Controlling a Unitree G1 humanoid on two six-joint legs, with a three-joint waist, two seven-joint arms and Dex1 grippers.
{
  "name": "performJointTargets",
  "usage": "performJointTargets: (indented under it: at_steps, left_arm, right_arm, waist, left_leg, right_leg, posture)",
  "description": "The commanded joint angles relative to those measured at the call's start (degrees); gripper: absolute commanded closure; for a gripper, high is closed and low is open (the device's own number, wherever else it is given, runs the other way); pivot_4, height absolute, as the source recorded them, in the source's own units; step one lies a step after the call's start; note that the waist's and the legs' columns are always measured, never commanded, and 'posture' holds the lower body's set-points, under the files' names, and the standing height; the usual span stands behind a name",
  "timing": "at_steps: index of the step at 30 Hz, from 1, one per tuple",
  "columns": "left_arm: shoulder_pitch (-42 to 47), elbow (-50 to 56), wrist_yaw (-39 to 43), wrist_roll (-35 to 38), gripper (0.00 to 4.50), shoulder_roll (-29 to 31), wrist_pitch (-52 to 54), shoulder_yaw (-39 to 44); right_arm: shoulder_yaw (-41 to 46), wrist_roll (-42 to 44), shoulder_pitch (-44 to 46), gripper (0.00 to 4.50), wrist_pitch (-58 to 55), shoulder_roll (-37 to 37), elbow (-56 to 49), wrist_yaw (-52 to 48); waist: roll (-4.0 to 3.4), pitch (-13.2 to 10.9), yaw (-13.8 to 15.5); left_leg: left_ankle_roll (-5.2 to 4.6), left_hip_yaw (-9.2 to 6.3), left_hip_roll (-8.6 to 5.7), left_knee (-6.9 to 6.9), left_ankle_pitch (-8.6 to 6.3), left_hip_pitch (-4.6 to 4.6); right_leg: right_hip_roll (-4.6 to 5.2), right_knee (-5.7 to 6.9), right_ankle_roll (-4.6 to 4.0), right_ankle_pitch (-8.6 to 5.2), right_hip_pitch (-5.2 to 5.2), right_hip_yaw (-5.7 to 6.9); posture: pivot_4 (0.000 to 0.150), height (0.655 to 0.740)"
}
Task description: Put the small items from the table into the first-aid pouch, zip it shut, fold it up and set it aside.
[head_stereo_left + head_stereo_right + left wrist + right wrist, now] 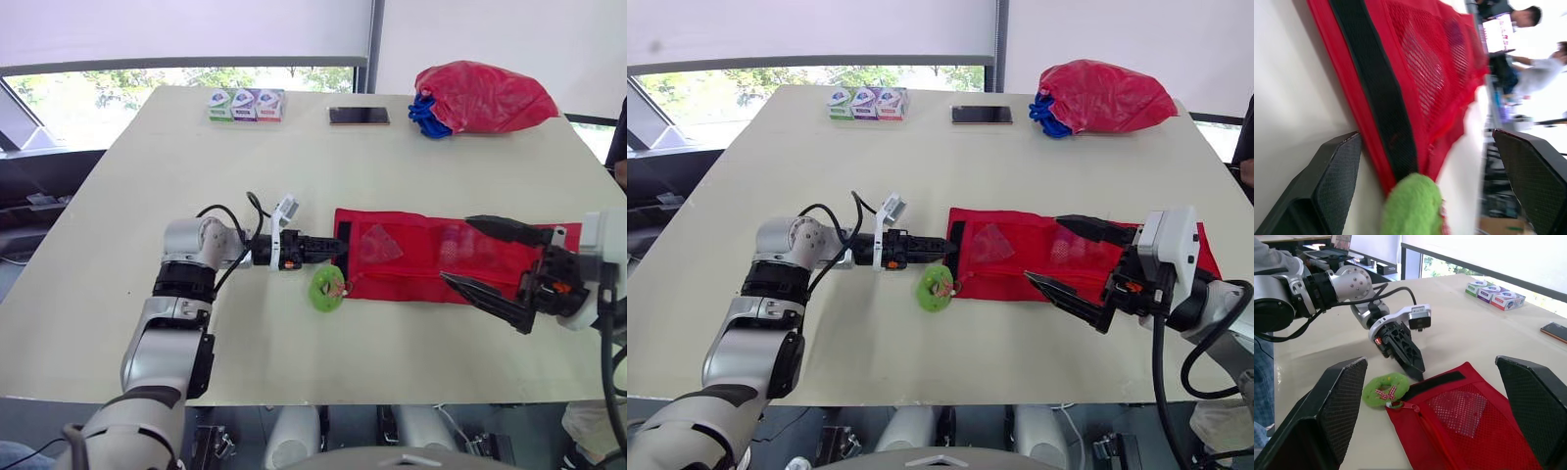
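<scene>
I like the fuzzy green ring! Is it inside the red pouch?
No, the green ring lies on the table just outside the red pouch, at its corner.

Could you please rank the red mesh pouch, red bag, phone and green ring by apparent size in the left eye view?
1. red mesh pouch
2. red bag, though farther away
3. green ring and phone look about alike, so unranked

One red mesh pouch (431, 257) and one green wreath-shaped item (326, 290) are lying on the table (147, 215). Three small boxes (245, 104), one phone (359, 116) and one red bag (485, 96) are sitting farther back.
</scene>
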State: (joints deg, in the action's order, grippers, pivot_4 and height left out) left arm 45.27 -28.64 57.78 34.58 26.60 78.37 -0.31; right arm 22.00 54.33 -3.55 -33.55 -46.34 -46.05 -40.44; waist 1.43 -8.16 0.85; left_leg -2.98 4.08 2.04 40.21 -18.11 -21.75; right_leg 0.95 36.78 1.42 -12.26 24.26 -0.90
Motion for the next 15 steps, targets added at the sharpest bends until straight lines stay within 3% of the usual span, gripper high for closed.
performJointTargets:
  at_steps: [1,6,9,15]
  left_arm:
    - [0.0,-2.4,-0.3,1.1,0.0,-1.2,2.1,0.7]
    - [0.5,-5.5,-1.6,1.0,0.0,-2.0,1.3,3.6]
    - [0.7,-6.4,-1.7,1.8,1.22,-2.1,1.8,4.9]
    - [0.8,-6.3,-0.8,3.0,4.3,-2.2,2.0,5.6]
  right_arm:
    - [-0.9,0.5,0.3,0.02,0.9,0.8,-1.5,1.1]
    - [-1.4,1.3,0.2,0.02,0.8,0.7,-2.1,1.2]
    - [-1.3,1.1,0.0,0.0,0.2,-0.3,-1.9,0.7]
    - [-1.2,1.9,0.3,0.0,-3.0,-3.2,-1.1,2.0]
  waist:
    - [0.0,0.0,0.0]
    - [0.0,0.0,0.0]
    - [0.01,0.0,-0.1]
    - [0.03,0.0,0.0]
  left_leg:
    - [0.0,0.0,0.0,0.0,0.0,0.0]
    - [0.0,0.01,-0.02,0.0,0.0,0.0]
    - [0.0,0.0,-0.02,0.0,0.0,0.01]
    - [0.0,-0.03,0.0,0.0,0.0,-0.02]
  right_leg:
    - [0.0,0.0,0.01,0.0,0.0,0.0]
    - [0.04,0.0,0.0,0.0,-0.01,-0.01]
    - [0.04,0.02,0.0,0.0,0.0,-0.01]
    - [0.06,0.02,-0.01,0.0,0.01,0.03]
  posture:
    - [0.15,0.74]
    - [0.15,0.74]
    - [0.15,0.74]
    - [0.15,0.74]
